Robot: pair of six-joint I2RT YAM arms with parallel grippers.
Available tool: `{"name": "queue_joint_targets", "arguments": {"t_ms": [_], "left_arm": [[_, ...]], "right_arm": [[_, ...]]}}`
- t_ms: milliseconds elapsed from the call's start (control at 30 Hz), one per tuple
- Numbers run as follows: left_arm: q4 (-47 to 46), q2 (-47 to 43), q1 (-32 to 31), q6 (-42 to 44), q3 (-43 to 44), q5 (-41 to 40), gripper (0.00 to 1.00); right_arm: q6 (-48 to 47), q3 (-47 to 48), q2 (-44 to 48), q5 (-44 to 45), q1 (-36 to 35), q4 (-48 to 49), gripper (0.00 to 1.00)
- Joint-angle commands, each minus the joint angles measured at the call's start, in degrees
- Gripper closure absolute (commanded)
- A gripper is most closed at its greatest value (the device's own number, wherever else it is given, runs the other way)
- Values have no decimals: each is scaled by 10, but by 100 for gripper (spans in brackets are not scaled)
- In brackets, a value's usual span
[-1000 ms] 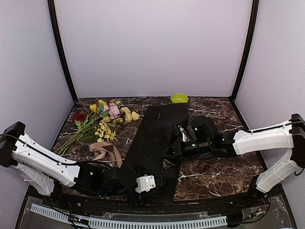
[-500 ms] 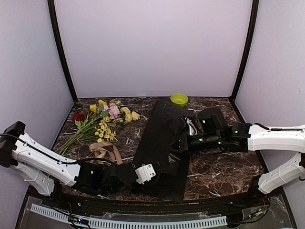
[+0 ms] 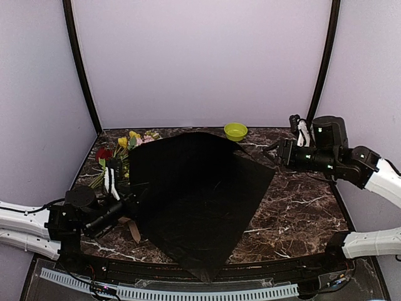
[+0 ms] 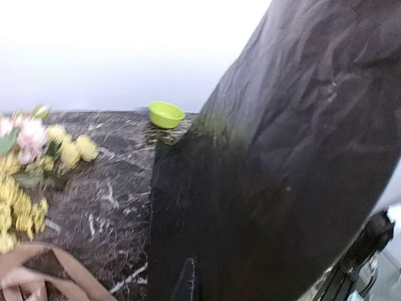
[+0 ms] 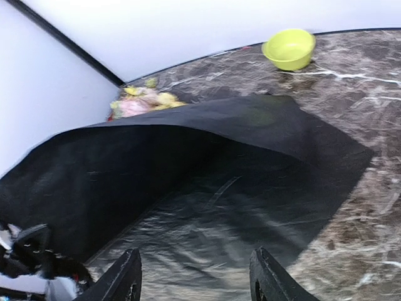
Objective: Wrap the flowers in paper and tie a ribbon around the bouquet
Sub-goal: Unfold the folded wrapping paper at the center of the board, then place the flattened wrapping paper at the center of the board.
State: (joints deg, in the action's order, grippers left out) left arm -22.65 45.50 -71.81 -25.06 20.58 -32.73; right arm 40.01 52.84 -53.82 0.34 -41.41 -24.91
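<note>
Okay, left hand (image 3: 125, 191) is shut, pinching the left edge of the black paper (image 3: 200, 200) and holding that side up off the worktop (image 3: 294, 213). The sheet tents along the left while its right and near corners lie flat. My read: the lift is there to spread the sheet out so the flowers can go on it; wrapping isn't started. In the left wrist view the paper (image 4: 282, 163) rises right up close and fills the right half, so the grip itself is mostly hidden. I judge the hold from the closed hand sitting at the raised edge.

Right hand (image 3: 277, 153) is open wide with nothing in it, up in the air past the paper's right corner, apart from the sheet. In the right wrist view both fingers (image 5: 128, 279) are spread, with only paper (image 5: 219, 207) well below them.

Flowers (image 3: 125, 141) lie at the back left of the worktop, behind the lifted edge and partly hidden by it. They sit just beyond the left hand and far from the right hand. Ribbon (image 3: 133, 231) is on the worktop right beside the left hand, mostly hidden by the paper's near-left edge. The left wrist view shows its loops (image 4: 37, 269) low left, below the flowers (image 4: 31, 144). Green bowl (image 3: 235, 130) is at the back, not involved.
</note>
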Motion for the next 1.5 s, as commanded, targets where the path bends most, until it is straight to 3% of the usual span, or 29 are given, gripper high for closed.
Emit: {"name": "queue_joint_targets", "arguments": {"t_ms": [0, 267, 533, 733, 900, 1167, 1467], "left_arm": [[109, -62, 21, -169, -30, -26, 100], [312, -94, 79, -381, -37, -39, 100], [324, -110, 114, -397, -45, -22, 100], [341, -115, 121, -417, -51, -19, 100], [315, -113, 124, -413, -61, 3, 100], [244, -130, 129, -389, -96, 67, 100], [152, 110, 134, -312, -20, 113, 100]], "right_arm": [[-70, -18, -66, 16, 25, -14, 41], [-143, 51, -310, 7, 35, 6, 43], [-189, 161, -506, 16, 36, 5, 49], [-210, 202, -596, 101, 37, -43, 48], [-205, 124, -589, 139, 41, -41, 48], [-174, -58, -471, 145, 80, -23, 47], [-175, -104, -386, 86, 198, -13, 46]]}}
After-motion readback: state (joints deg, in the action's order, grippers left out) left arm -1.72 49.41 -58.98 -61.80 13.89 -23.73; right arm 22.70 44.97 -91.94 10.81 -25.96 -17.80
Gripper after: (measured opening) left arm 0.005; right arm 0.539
